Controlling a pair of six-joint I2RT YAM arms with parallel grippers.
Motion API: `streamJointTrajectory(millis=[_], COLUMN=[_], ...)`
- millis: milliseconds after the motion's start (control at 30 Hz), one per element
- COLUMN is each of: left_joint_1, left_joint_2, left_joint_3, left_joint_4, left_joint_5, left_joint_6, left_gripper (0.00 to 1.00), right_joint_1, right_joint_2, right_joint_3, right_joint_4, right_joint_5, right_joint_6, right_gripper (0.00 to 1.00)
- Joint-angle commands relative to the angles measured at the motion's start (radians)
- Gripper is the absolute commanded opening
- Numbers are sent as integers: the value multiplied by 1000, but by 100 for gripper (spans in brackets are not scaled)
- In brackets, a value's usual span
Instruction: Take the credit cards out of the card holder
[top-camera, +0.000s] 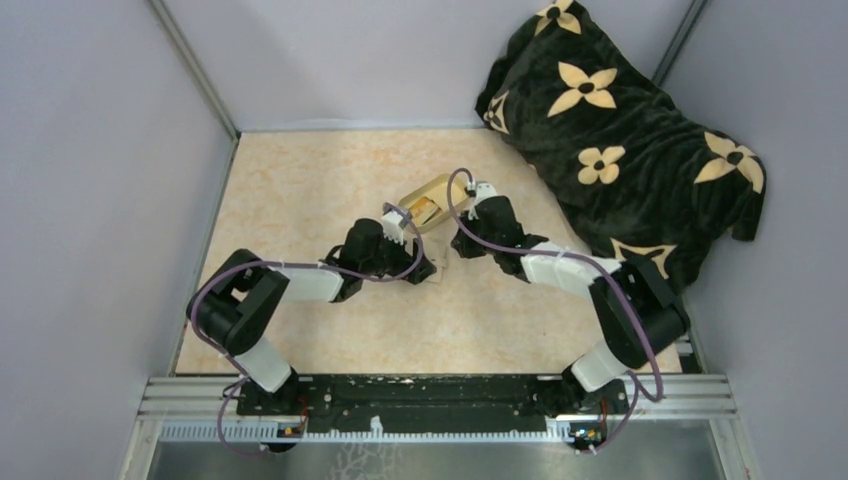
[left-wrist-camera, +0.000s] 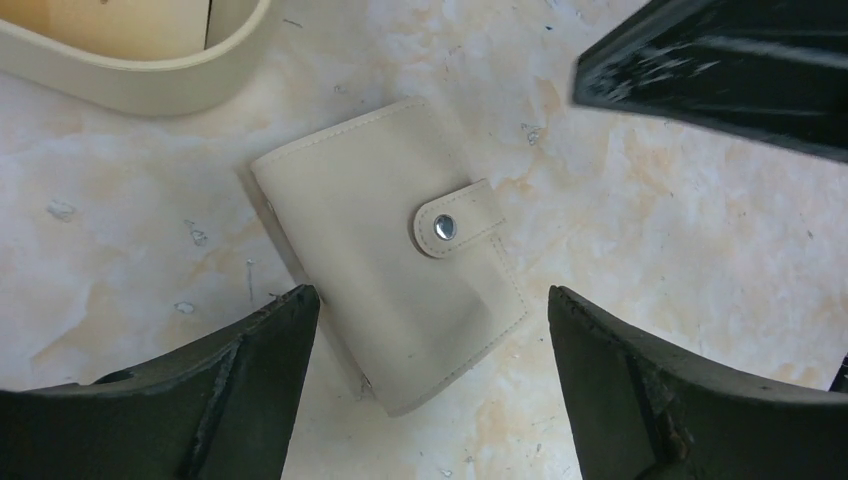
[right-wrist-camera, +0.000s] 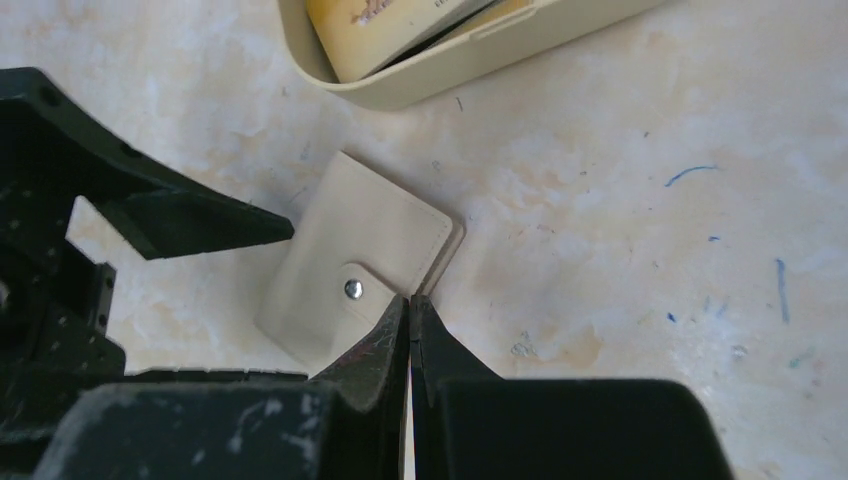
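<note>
The card holder lies closed on the table, tan side up, its little tab snapped down. My left gripper is open, one finger on each side of the holder's near end. My right gripper is shut, its tips at the holder's edge beside the tab, with nothing visibly between them. In the top view the left gripper covers part of the holder at mid-table, and the right is just to the holder's right. The credit cards are hidden.
An oval cream-yellow dish stands just behind the holder, and its wall shows in both wrist views, with a yellowish flat item inside. A black blanket with cream flowers fills the back right corner.
</note>
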Motion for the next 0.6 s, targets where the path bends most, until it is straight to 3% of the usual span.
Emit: streamJointTrajectory(millis=[0,67,100,133,167,200,367,567], left_joint_1=[0,8,15,26,39,53,78,52], left_joint_2=[-92,-145,-166,-182,-197,-206,-191,-159], left_joint_3=[2,10,12,13,11,8,13,-10], left_joint_4=[-29,-93,-109,-117,-119,-116,-130,-112], left_joint_5=[-16,-82,-97,-107,-118,-126,-181,-263], left_joint_6=[14,36,40,39,26,2,-136,-357], left_gripper=[91,92,93,94,94,94,91,86], right_joint_1=[30,48,45,43,37,24,30,67], right_joint_2=[-244,-318,-335,-340,-333,-310,-118,-77], right_joint_3=[-49,-51,-49,-46,-50,-48,117,155], right_joint_4=[74,49,34,10,4,2,-181,-184], right_joint_5=[95,166,192,221,221,181,71,79], right_joint_6=[-129,-185,-181,-174,-176,-183,-247,-356], right_gripper=[0,0,13,46,70,76,73,75])
